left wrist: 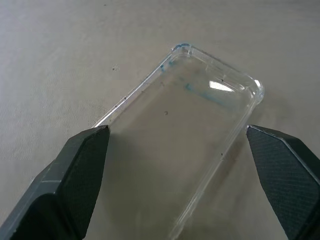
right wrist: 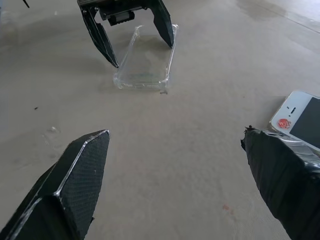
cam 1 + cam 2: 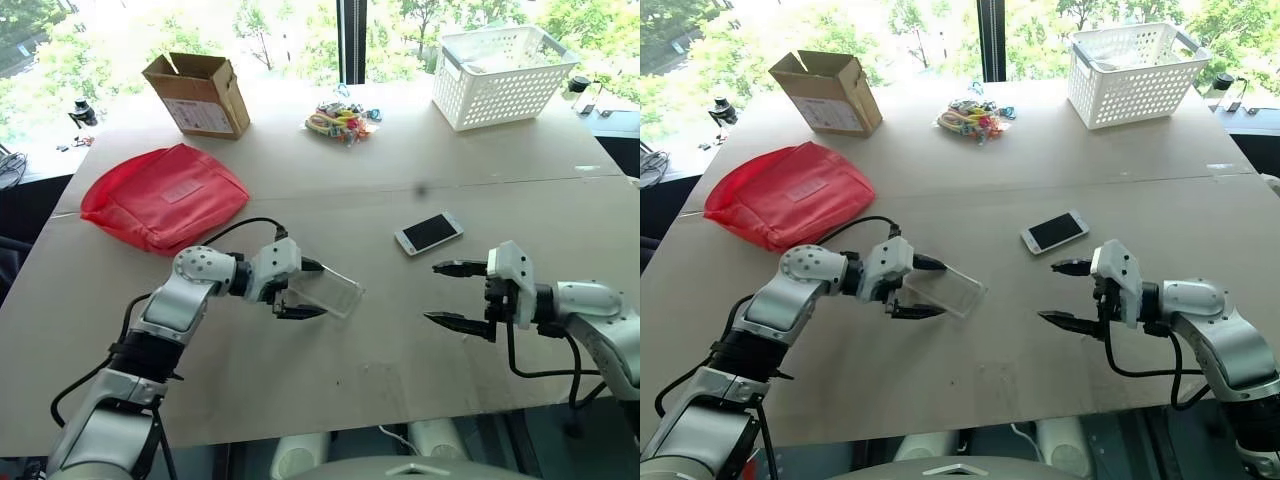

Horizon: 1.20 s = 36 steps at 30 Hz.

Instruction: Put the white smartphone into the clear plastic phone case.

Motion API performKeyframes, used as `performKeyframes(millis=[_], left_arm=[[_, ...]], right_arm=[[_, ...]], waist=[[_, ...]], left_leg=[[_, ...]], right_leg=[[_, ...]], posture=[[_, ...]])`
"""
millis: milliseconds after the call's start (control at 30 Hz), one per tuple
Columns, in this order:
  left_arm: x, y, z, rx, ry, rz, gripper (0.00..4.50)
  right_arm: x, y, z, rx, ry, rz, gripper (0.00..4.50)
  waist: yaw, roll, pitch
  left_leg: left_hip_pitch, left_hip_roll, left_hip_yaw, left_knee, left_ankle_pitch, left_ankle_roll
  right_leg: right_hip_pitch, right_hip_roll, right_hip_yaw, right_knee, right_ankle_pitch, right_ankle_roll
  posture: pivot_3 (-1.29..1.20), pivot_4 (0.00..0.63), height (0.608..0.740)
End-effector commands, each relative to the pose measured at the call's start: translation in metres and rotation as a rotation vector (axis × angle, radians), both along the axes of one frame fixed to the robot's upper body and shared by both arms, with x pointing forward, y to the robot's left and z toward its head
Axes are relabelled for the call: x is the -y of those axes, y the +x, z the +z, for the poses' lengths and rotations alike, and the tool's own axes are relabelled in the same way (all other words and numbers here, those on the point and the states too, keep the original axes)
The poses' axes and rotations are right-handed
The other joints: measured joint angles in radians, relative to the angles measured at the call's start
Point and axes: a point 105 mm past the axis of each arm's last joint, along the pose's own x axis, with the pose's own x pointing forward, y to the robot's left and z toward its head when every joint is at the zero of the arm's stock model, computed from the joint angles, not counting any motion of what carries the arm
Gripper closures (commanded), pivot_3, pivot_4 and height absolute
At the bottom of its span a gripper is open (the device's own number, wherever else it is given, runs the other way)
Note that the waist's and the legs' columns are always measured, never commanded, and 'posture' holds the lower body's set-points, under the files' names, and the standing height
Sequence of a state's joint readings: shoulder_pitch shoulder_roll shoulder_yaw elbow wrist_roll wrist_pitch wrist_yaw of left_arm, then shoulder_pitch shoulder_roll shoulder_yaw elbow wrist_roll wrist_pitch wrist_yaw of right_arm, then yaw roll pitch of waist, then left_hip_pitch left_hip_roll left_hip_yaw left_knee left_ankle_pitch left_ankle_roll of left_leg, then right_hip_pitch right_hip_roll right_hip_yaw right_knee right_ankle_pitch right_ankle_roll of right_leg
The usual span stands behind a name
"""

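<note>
The clear plastic phone case [image 3: 335,294] lies flat on the table, left of centre. My left gripper [image 3: 322,289] points right and slightly down, open, one finger on each long side of the case's near end. In the left wrist view the case [image 1: 200,115] lies between the fingertips [image 1: 87,150], with a small gap showing at the other one. The white smartphone [image 3: 428,232] lies screen up, right of centre and farther back. My right gripper [image 3: 431,292] hovers open and empty in front of the phone, facing the case [image 2: 145,62] and the left gripper [image 2: 144,55].
A red fabric pouch [image 3: 165,197] lies at the back left. Behind it a cardboard box [image 3: 200,95] stands open. A bundle of colourful small items [image 3: 342,122] and a white plastic basket [image 3: 505,75] sit along the far edge.
</note>
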<state>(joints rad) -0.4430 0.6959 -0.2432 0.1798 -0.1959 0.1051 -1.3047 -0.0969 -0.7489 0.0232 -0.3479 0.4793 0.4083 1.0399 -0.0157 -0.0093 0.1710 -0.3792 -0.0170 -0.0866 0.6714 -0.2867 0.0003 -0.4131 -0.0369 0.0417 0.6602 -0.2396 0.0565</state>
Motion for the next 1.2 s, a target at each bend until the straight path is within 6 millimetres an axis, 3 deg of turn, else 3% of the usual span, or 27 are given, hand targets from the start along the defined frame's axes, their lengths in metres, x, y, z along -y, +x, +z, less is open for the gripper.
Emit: performKeyframes(millis=[33,133,267,433,633,800,867,967,1133,1200], left_arm=[[-0.001,-0.005,-0.009,-0.033,0.029,-0.031,1.42],[0.003,-0.008,-0.008,-0.052,-0.006,-0.028,2.39],[0.014,-0.013,-0.003,-0.072,-0.078,-0.02,4.35],[0.029,-0.015,-0.007,-0.086,-0.111,0.008,4.43],[0.074,-0.009,0.001,-0.086,-0.234,0.012,4.43],[0.103,-0.02,0.003,-0.136,-0.268,-0.034,4.43],[0.104,-0.026,0.001,-0.168,-0.263,-0.046,3.88],[0.104,-0.028,0.002,-0.181,-0.277,-0.029,2.67],[0.097,-0.025,0.014,-0.123,-0.283,0.013,0.31],[0.088,-0.017,0.024,-0.056,-0.286,0.066,0.06]], right_arm=[[0.0,-0.002,0.017,0.087,0.013,0.004,0.0],[0.002,-0.001,0.018,0.092,0.014,-0.007,0.0],[0.004,0.001,0.017,0.1,0.013,-0.017,0.0],[0.006,0.005,0.017,0.114,0.005,-0.021,0.0],[0.016,0.013,0.013,0.126,-0.04,-0.051,0.0],[0.036,0.025,0.006,0.172,-0.141,-0.131,0.0],[0.041,0.028,0.008,0.178,-0.136,-0.148,0.0],[0.053,0.045,0.006,0.25,-0.198,-0.255,0.0],[0.049,0.071,0.009,0.257,-0.143,-0.286,0.0],[0.048,0.085,0.011,0.237,-0.132,-0.264,0.0]], waist=[[0.0,0.0,0.0],[0.0,0.0,0.0],[0.0,0.0,0.0],[0.003,0.0,0.0],[0.01,0.0,0.0],[0.002,0.0,0.0],[-0.003,0.0,0.0],[-0.005,0.0,0.0],[-0.005,0.0,0.0],[-0.004,0.0,0.0]], left_leg=[[0.0,0.0,0.0,0.0,0.0,0.0],[0.0,0.0,0.0,0.0,0.0,0.0],[0.0,0.001,0.0,0.001,0.0,0.0],[0.0,0.002,0.0,0.001,0.0,0.0],[0.0,0.0,-0.001,0.002,0.0,0.0],[-0.001,-0.002,-0.001,0.004,0.0,0.0],[0.0,-0.002,0.0,0.003,0.0,0.0],[0.001,-0.001,-0.001,0.003,0.0,0.0],[0.001,-0.001,0.0,0.003,0.0,0.0],[0.001,0.0,-0.001,0.003,0.0,0.0]], right_leg=[[0.0,0.0,0.0,0.0,0.0,0.0],[0.0,0.0,0.0,0.001,0.0,0.0],[0.0,0.0,0.0,0.001,0.0,0.0],[0.0,0.0,0.0,0.001,0.0,0.0],[0.001,-0.001,-0.001,0.001,0.0,0.0],[0.001,-0.001,0.0,0.001,0.0,0.0],[0.001,-0.001,0.0,0.001,0.0,0.0],[0.001,0.0,0.001,0.002,0.0,0.0],[0.001,0.0,0.002,0.002,0.0,0.0],[0.001,0.0,0.002,0.002,0.0,0.0]], posture=[[0.0,0.15,0.74],[0.0,0.15,0.74],[0.0,0.15,0.74],[0.0,0.15,0.74],[0.0,0.15,0.74],[0.0,0.15,0.74],[0.0,0.15,0.74],[0.0,0.15,0.74],[0.0,0.15,0.74],[0.0,0.15,0.74]])
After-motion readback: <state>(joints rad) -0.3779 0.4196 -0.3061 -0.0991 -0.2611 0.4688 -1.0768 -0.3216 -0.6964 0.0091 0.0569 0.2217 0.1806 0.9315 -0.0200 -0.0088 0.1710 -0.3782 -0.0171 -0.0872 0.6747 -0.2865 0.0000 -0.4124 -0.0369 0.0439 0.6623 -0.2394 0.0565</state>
